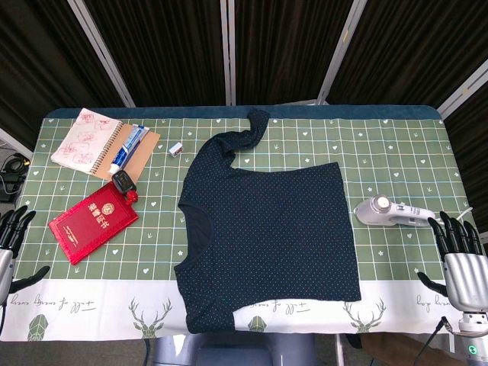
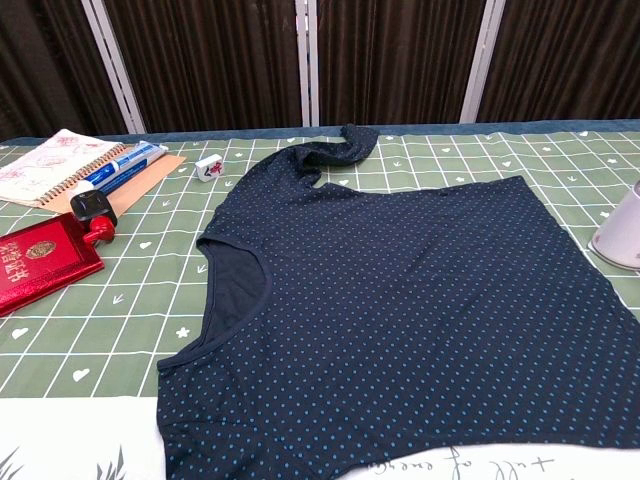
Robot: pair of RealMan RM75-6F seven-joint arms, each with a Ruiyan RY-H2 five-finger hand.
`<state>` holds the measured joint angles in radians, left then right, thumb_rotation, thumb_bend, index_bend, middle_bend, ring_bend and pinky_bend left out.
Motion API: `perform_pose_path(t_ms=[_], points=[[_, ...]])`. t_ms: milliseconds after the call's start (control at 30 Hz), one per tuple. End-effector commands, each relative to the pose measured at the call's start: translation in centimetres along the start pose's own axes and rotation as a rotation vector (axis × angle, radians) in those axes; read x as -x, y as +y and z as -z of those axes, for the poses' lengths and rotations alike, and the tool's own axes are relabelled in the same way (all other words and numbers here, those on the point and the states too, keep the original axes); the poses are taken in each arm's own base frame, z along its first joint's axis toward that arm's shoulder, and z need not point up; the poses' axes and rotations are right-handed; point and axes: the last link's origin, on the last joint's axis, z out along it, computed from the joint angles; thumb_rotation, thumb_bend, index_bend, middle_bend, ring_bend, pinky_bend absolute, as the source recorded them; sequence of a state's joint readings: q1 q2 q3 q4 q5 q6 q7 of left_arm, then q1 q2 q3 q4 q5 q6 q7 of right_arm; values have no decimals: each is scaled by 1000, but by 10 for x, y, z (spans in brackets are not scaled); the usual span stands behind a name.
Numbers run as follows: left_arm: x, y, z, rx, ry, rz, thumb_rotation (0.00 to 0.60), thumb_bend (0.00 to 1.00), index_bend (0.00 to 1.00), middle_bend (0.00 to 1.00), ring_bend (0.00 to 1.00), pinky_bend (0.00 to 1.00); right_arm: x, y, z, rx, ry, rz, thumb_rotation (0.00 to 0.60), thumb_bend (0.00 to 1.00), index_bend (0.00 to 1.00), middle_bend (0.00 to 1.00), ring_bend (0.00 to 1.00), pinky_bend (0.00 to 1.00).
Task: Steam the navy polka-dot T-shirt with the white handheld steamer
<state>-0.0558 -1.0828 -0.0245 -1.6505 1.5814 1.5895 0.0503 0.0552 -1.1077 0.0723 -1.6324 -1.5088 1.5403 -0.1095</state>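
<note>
The navy polka-dot T-shirt (image 1: pixel 267 229) lies flat in the middle of the table, neck to the left, one sleeve folded up at the far edge; it fills the chest view (image 2: pixel 420 320). The white handheld steamer (image 1: pixel 390 213) lies on its side just right of the shirt, and only its end shows in the chest view (image 2: pixel 622 236). My right hand (image 1: pixel 460 263) hovers at the table's right front edge, fingers spread, holding nothing, a short way from the steamer's handle. My left hand (image 1: pixel 11 242) sits at the left edge, fingers apart and empty.
A red booklet (image 1: pixel 93 222) lies left of the shirt with a black stamp (image 1: pixel 123 183) by it. Further back are a spiral notebook (image 1: pixel 86 139), a tube (image 1: pixel 128 148) and a small white tile (image 1: pixel 176 149). The green checked tablecloth (image 1: pixel 396 152) covers the table.
</note>
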Motion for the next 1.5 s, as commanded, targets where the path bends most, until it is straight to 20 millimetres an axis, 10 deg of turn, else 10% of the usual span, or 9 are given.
perform_pose_path(t_ms=[33, 400, 633, 833, 1500], points=[[0, 0, 0, -1, 0, -1, 600, 0, 0, 0, 0, 0, 2, 0, -1, -1, -4, 5, 600, 0, 0, 0, 0, 0], [0, 0, -2, -13, -1, 2, 600, 0, 0, 0, 0, 0, 47, 11, -42, -8, -110, 37, 600, 2, 0, 0, 0, 0], [3, -1, -8, -24, 8, -9, 600, 0, 0, 0, 0, 0, 76, 19, -84, 2, -148, 125, 600, 387, 0, 0, 0, 0], [7, 0, -9, -26, 0, -23, 600, 0, 0, 0, 0, 0, 88, 18, -102, 0, -165, 159, 600, 474, 0, 0, 0, 0], [10, -4, -13, -50, -9, -32, 600, 0, 0, 0, 0, 0, 112, 21, -149, 61, -191, 265, 600, 500, 0, 0, 0, 0]])
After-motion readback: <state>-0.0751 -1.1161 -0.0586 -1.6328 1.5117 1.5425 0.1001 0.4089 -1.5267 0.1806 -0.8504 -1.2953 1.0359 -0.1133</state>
